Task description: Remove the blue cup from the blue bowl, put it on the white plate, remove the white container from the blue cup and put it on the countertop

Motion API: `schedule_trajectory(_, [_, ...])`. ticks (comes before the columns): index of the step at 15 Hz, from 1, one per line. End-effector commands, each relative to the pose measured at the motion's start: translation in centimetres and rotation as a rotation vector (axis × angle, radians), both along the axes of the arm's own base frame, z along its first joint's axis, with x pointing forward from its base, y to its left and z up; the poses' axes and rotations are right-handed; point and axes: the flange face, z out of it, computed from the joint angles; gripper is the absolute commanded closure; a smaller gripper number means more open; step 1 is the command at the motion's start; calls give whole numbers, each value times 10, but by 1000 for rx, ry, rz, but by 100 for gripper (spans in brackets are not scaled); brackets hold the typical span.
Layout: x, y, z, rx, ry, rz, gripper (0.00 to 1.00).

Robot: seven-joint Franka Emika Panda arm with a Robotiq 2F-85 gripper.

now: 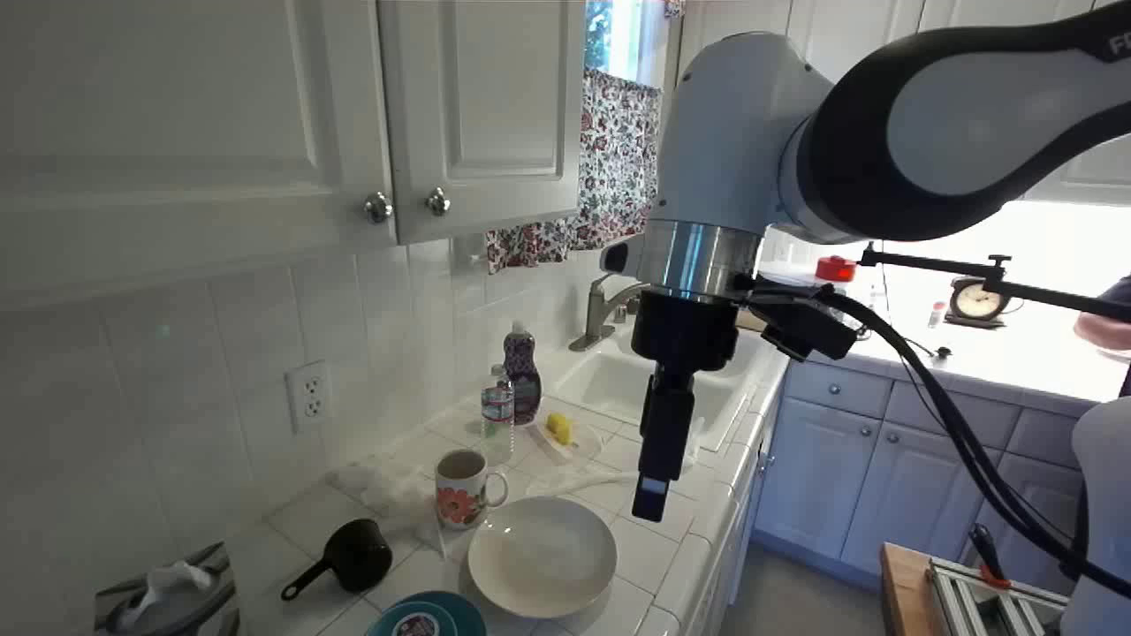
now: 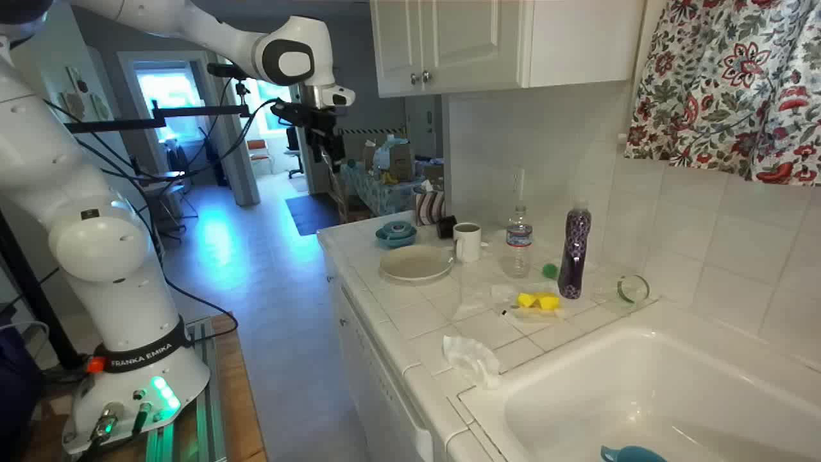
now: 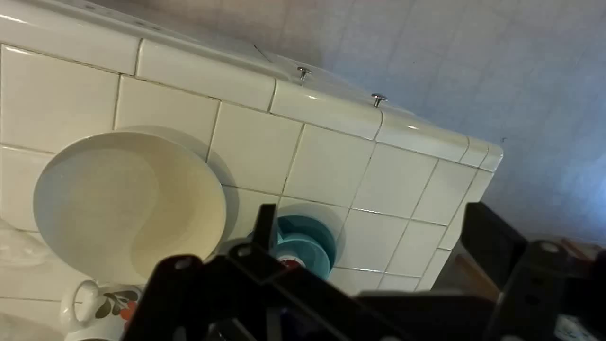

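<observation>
Two fingers (image 3: pixel 265 220) of the hand (image 3: pixel 371 212) stand wide apart, gripping nothing. Closing too low could pinch the blue cup (image 3: pixel 315 254) and blue bowl (image 3: pixel 310 226) together; tilting could spill the white container (image 3: pixel 289 260). At lower centre of the wrist view they nest: container in cup, cup in bowl. Further left, the white plate (image 3: pixel 118 199) holds nothing.

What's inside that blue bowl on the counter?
The blue bowl holds the blue cup, which has the white container inside it. The cup covers the bowl's bottom, so anything beneath can't be seen.
</observation>
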Motion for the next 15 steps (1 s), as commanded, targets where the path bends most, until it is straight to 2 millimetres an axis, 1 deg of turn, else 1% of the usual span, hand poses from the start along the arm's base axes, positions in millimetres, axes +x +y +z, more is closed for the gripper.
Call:
schedule_trajectory(1, [0, 0, 1, 0, 1, 0, 0])
schedule_trajectory(6, [0, 0, 1, 0, 1, 0, 0])
schedule_trajectory(9, [17, -6, -5, 9, -41, 26, 0])
schedule_trajectory(12, [42, -16, -22, -28, -114, 76, 0])
schedule_trajectory(14, [60, -24, -42, -78, -158, 118, 0])
schedule_trajectory(15, [70, -27, -55, -97, -171, 139, 0])
